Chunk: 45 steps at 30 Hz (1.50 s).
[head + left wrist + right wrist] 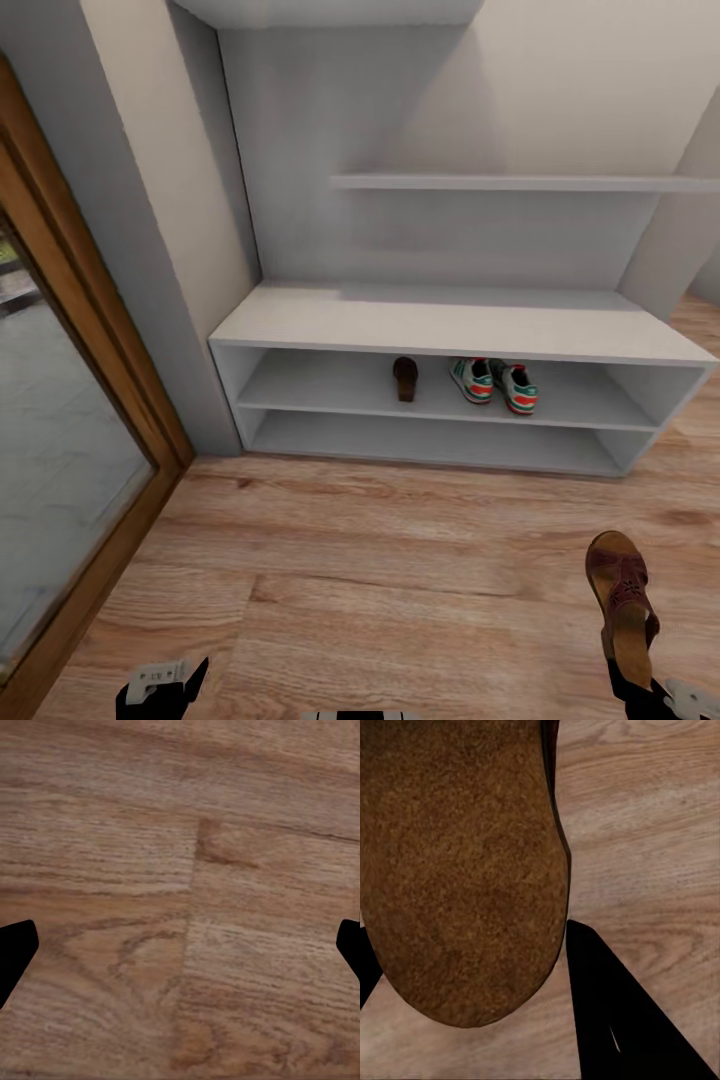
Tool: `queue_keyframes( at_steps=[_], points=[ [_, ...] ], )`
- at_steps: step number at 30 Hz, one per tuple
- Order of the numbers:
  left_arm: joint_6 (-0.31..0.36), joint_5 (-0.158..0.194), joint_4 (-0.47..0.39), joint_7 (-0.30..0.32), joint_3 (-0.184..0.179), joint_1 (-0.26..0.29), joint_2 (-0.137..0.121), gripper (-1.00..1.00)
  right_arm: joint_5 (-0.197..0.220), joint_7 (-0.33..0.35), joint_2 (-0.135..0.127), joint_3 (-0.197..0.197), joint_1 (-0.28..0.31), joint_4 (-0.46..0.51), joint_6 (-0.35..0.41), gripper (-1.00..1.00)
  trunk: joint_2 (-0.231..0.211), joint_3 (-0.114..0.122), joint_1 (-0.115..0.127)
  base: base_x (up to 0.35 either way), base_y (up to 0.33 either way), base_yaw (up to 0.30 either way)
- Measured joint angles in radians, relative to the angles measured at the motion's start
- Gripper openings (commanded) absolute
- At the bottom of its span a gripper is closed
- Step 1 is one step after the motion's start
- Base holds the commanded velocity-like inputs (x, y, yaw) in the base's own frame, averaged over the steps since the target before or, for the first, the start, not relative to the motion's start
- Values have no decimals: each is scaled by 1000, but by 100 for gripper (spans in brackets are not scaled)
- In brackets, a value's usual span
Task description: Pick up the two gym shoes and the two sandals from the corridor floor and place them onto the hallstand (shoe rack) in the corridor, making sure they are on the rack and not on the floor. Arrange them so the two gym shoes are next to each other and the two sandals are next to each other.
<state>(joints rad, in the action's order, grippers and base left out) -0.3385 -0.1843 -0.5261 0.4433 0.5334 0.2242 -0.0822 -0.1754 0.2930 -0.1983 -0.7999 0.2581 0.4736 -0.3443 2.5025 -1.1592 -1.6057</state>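
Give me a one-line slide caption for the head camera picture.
Right gripper holds the last sandal before the hallstand.

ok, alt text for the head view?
Pale-grey hallstand holding two gym shoes and one sandal on its upper tier; the right gripper holds the second sandal above the wood floor.
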Motion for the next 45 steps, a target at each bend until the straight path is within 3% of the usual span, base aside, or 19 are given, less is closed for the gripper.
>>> queue_keyframes(
  at_steps=[15,28,29,31,32,33,34,36,37,41,45],
  points=[
    [1,0,0,-1,0,0,-1,100,-2,3,-2,0,0,0,0,-100,0,0,0,0,320,0],
    [-6,-9,2,1,-6,0,0,100,-1,4,1,1,0,3,0,-100,0,0,0,0,36,0],
    [-47,-11,-8,170,-29,7,0,100,-54,3,14,73,1,3,2,-100,0,0,0,0,0,0],
    [-46,-14,-12,317,-36,13,-2,100,-77,-4,33,155,2,9,6,-100,0,0,0,0,0,0],
    [-40,-12,-14,447,-35,16,-4,100,-83,-27,70,233,19,15,22,-100,0,0,0,0,0,0],
    [-39,-11,-14,478,-34,15,-4,100,-94,-50,113,280,39,16,43,-100,0,0,0,0,0,0],
    [-40,-14,-13,502,-39,11,-1,100,-97,-95,136,327,76,24,108,-100,0,0,0,0,0,0],
    [-43,-16,-13,512,-42,8,0,100,-92,-132,159,357,107,41,172,-100,0,0,0,0,0,0],
    [-46,-21,-12,518,-44,7,1,100,-90,-171,184,394,134,56,245,-100,0,0,0,0,0,0],
    [-49,-37,-14,524,-46,6,1,100,-88,-238,234,461,187,81,372,-100,0,0,0,0,0,0],
    [-50,-77,-14,528,-47,5,2,100,-87,-332,325,556,287,98,532,-100,0,0,0,0,0,0]
  ],
)
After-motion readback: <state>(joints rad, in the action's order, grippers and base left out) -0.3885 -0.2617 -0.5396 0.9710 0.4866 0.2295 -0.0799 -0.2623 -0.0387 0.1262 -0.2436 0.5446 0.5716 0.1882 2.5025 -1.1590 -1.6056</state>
